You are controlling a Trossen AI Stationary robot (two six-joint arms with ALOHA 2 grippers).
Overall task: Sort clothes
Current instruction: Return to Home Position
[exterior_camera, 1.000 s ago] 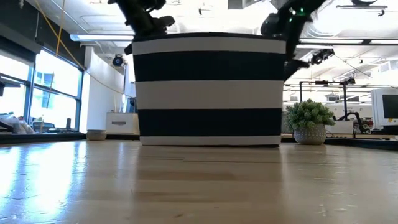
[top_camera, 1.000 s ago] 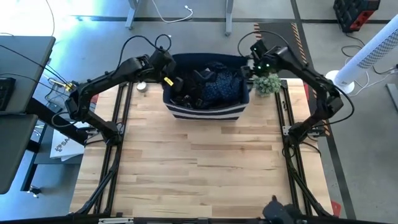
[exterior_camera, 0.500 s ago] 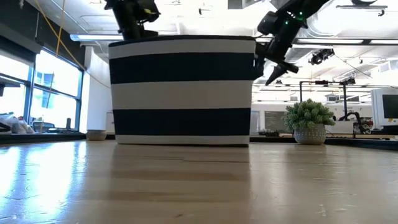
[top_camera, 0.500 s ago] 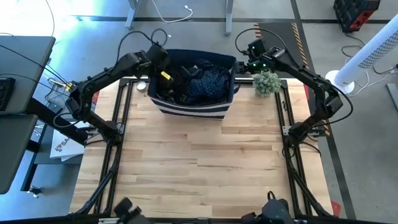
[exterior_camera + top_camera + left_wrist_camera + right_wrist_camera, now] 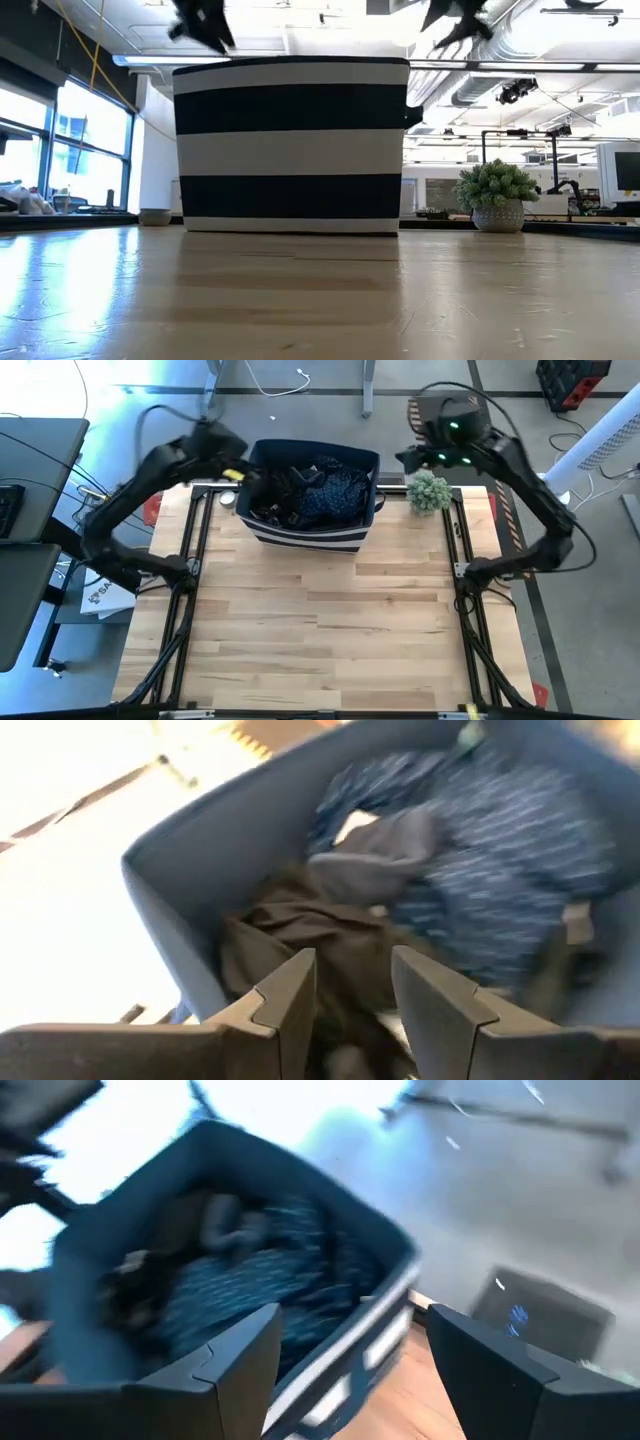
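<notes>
A navy bin with white stripes (image 5: 310,532) (image 5: 290,145) stands on its base at the table's far edge. The clothes lie heaped inside it: a navy speckled garment (image 5: 338,493) (image 5: 500,870) (image 5: 250,1290), dark ones (image 5: 275,502) (image 5: 300,940) and a pale grey one (image 5: 380,860). My left gripper (image 5: 242,475) (image 5: 352,1010) hovers above the bin's left rim, open, with nothing between its fingers. My right gripper (image 5: 412,457) (image 5: 350,1370) hangs above and beyond the bin's right rim, open wide. In the low view both grippers (image 5: 205,20) (image 5: 455,15) stand clear above the bin's top.
A small potted plant (image 5: 428,492) (image 5: 497,195) stands right of the bin at the far right corner. The bare wooden tabletop (image 5: 320,630) stretches from the bin toward the near edge. The arms' frames run along the table's left and right sides.
The bin has slid along the table toward its left edge and then stayed put. Both grippers, which were at the bin's left and right rims, have risen clear of it and tipped less steeply downward.
</notes>
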